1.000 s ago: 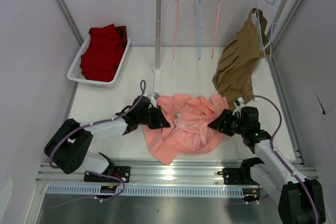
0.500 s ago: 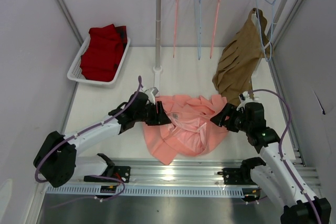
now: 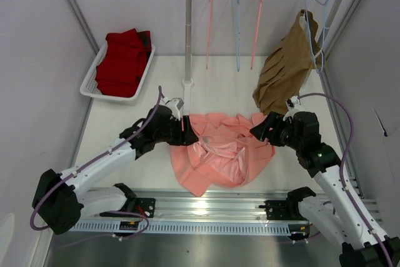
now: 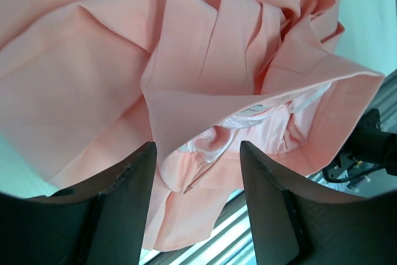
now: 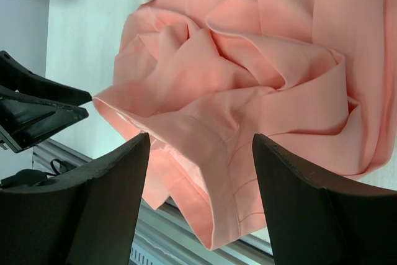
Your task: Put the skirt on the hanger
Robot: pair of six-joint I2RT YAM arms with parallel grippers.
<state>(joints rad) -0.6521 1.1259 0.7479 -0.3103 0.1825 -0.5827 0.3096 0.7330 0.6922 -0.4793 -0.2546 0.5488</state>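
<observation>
The salmon-pink skirt (image 3: 220,153) lies crumpled on the table between both arms, its pleats and shiny lining showing in the left wrist view (image 4: 205,60). My left gripper (image 3: 187,133) is open at the skirt's left edge, its fingers (image 4: 133,172) wide apart above the cloth with nothing clamped. My right gripper (image 3: 258,131) is open at the right edge, and a skirt fold (image 5: 248,103) lies beyond its jaws, unheld. Two salmon-pink wire hangers (image 3: 209,20) (image 3: 258,23) hang edge-on from the rail at the back.
A white basket (image 3: 92,74) with dark red cloth (image 3: 123,60) sits at the back left. A brown garment (image 3: 284,70) hangs at the back right beside light-blue hangers (image 3: 237,23). The rack's pole (image 3: 187,35) stands just behind the skirt. A metal rail (image 3: 206,201) runs along the near edge.
Both grippers have opened and let go of the skirt. Each arm has lifted and drawn back a little toward the far side, and the cloth has settled on the table.
</observation>
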